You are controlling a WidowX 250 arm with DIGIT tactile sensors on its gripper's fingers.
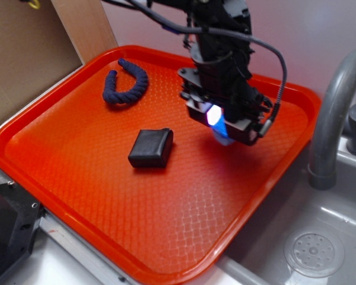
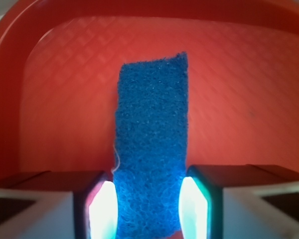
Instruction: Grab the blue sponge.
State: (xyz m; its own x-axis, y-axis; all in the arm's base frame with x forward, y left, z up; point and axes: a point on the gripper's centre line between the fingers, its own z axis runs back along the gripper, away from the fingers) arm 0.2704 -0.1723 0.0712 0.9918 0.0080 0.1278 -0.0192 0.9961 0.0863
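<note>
Sponge: small bright-blue rectangular sponge with rough scouring top [image 2: 152,144], held between the two lit finger pads in the wrist view; in the exterior view only a blue sliver visible under the tool [image 1: 222,127], on the right half of the tray.
Tool: black WidowX gripper [image 1: 225,119], low over the tray, pointing down at the sponge.
Finger state: pads [image 2: 102,209] flanking both long sides of the sponge, touching the edges; no visible squeeze or bulge in the foam, so firm clamping not confirmed; closed on it.
Sponge contact with tray: far end seen against the textured floor, clearance not readable; near end visible between the pads; lifted or not, not resolvable.
Tray: large orange-red plastic tray with diamond-embossed floor [image 1: 41,160], resting beside a grey sink basin [image 1: 320,237] with a grey faucet neck [image 1: 332,119].
Bystanders: black rectangular block [image 1: 151,148], near tray centre, apart from the gripper to the left in the exterior view; dark navy twisted rope curled in an arc [image 1: 126,83], at the far left of the tray, well apart.
Step in hand (judged): grasp or early lift stage, fingers aligned astride the sponge, closure complete.
Next move (judged): straight vertical lift, begun or carried on; soft foam, so a squeeze deep enough to prevent slipping out.
Risk (judged): grip only on the near end, far end likely to droop on lift.
</note>
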